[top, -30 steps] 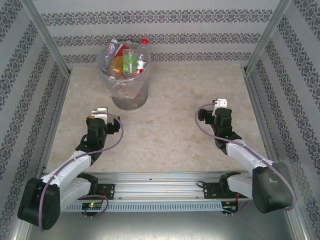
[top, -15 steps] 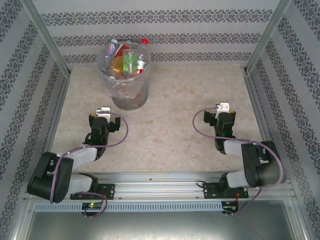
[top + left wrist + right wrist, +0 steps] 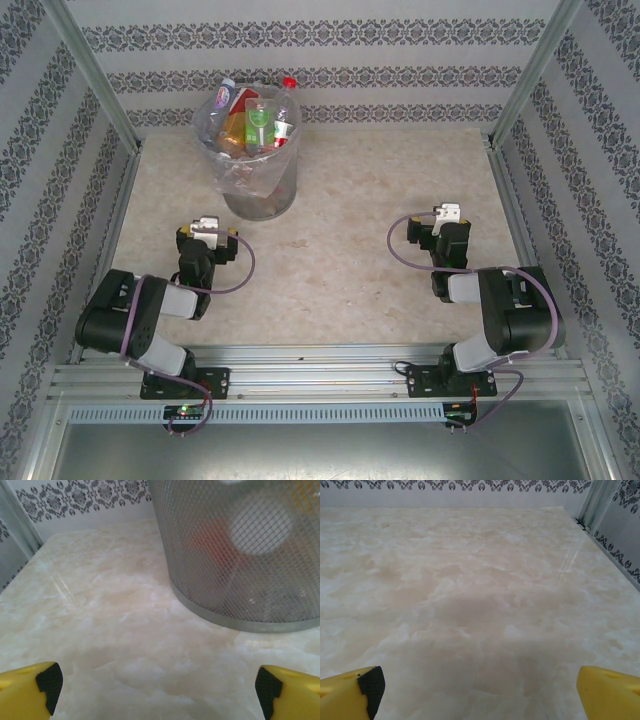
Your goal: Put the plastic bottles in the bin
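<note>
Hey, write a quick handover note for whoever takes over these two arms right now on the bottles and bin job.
Left gripper: open, holding nothing, low over the table, facing the bin's mesh wall.
Right gripper: open, holding nothing, over bare table.
Plastic bottles: piled in the bin at the far left, some poking above its rim.
Done: every bottle seen is in the bin.
To do: apparently nothing; both arms sit folded near their bases.

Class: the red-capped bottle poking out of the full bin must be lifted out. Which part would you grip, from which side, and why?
Probably the neck just below the cap of the red-capped bottle, coming down from above at the far right rim of the bin. It stands roughly upright, topmost in the heap, and its body is wedged among the other bottles.
</note>
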{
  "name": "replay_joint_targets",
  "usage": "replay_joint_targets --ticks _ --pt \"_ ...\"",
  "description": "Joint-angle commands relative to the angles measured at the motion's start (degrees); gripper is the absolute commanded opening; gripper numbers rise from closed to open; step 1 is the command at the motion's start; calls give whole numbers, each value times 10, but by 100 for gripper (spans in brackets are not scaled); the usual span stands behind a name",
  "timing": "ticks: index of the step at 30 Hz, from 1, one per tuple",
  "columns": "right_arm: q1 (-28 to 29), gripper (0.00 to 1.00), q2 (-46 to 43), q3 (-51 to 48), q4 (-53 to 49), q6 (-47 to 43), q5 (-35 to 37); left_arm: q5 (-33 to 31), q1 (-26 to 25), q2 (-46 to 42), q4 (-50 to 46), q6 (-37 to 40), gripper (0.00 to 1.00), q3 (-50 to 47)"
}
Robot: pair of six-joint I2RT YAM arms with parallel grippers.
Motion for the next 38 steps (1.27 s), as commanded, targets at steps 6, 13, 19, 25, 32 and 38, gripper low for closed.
replay_joint_targets --ticks 6,13,19,25,32,38 --pt "-3 98 -1 9 13 7 -12 84 48 24 -54 -31 100 62" --pt "-3 98 -8 -34 72 -42 -146 153 53 23 14 -12 100 23" --pt "-16 98 -3 13 5 11 -53 146 71 23 -81 -39 100 73" --pt "-12 98 0 12 9 4 -48 143 82 24 -101 -54 100 85" --pt "-11 98 2 16 4 2 -55 143 82 24 -97 -53 100 83" --pt "-11 98 -1 15 5 0 -59 144 82 24 -96 -53 100 83"
